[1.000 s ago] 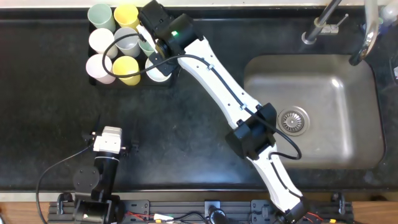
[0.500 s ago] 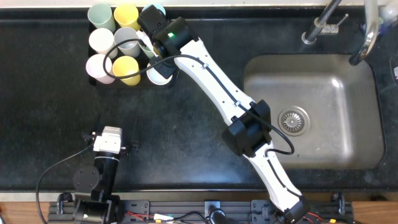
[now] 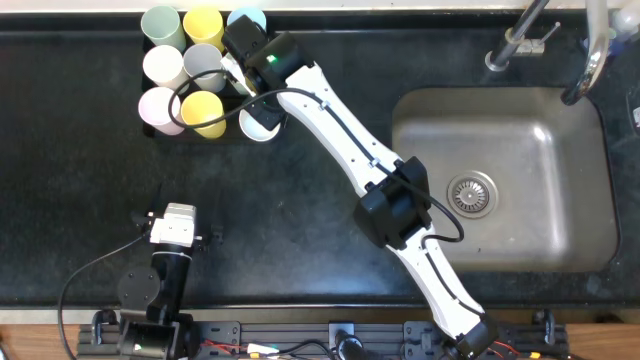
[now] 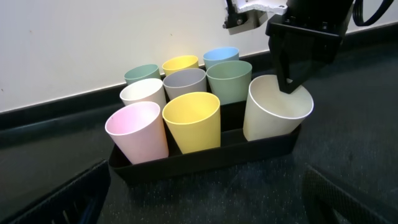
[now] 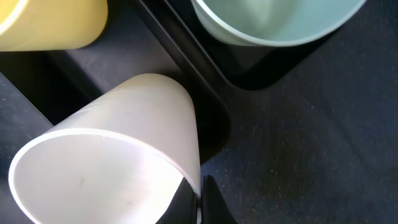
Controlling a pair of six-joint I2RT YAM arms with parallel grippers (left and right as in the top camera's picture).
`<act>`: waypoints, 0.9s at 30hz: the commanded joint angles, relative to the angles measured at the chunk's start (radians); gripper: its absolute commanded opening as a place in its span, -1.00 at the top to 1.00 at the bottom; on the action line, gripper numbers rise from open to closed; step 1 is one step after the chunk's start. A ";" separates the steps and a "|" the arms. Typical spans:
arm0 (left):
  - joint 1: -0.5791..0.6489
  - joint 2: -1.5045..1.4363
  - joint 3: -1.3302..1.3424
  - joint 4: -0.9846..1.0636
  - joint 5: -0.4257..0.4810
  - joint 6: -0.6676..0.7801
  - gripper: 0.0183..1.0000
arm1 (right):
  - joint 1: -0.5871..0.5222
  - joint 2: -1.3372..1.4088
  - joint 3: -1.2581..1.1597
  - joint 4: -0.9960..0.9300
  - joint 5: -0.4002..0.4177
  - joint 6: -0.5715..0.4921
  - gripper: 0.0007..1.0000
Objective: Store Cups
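At the back left of the counter, the right gripper [image 4: 288, 86] is clamped on the rim of a cream cup [image 4: 267, 115], one finger inside the mouth and one outside. The cup sits in the corner slot of a black tray [image 4: 205, 158], in the row nearest the arms and at the end toward the sink. It stands tilted, its mouth leaning out past the tray's end wall.

Eight more cups stand upright in the tray, mouths up, in three rows of three with the cream one. A yellow cup [image 4: 193, 121] is just beside the held cup, and a pink cup [image 4: 137, 134] is at the far end of that row. Behind them stand a green cup [image 4: 229, 79], a grey cup [image 4: 185, 82] and a white cup [image 4: 143, 93]. The back row holds a blue cup [image 4: 221, 55], a second yellow cup [image 4: 180, 63] and a pale green cup [image 4: 142, 73].

The left gripper [image 4: 208, 202] is low over the counter, well apart from the tray and facing it, with its fingers spread wide and nothing between them.

The counter [image 3: 300, 220] is dark, speckled stone. A plain white wall [image 4: 93, 37] rises right behind the tray. To the right a steel sink [image 3: 540, 230] is set into the counter, with a round drain [image 3: 472, 193] in its floor and a metal tap [image 3: 520, 40] at its back edge.
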 commanded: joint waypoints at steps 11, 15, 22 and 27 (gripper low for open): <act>0.003 -0.010 -0.001 -0.004 0.002 0.010 -1.00 | 0.010 0.014 0.030 0.027 0.000 -0.011 -1.00; 0.003 -0.010 -0.001 -0.004 0.002 0.010 -1.00 | 0.006 0.011 0.032 0.051 0.030 -0.010 -1.00; 0.003 -0.010 -0.001 -0.004 0.002 0.010 -1.00 | -0.024 -0.011 0.100 0.129 0.155 0.033 -1.00; 0.003 -0.010 -0.001 -0.004 0.002 0.010 -1.00 | -0.061 -0.037 0.249 0.110 0.167 0.106 -1.00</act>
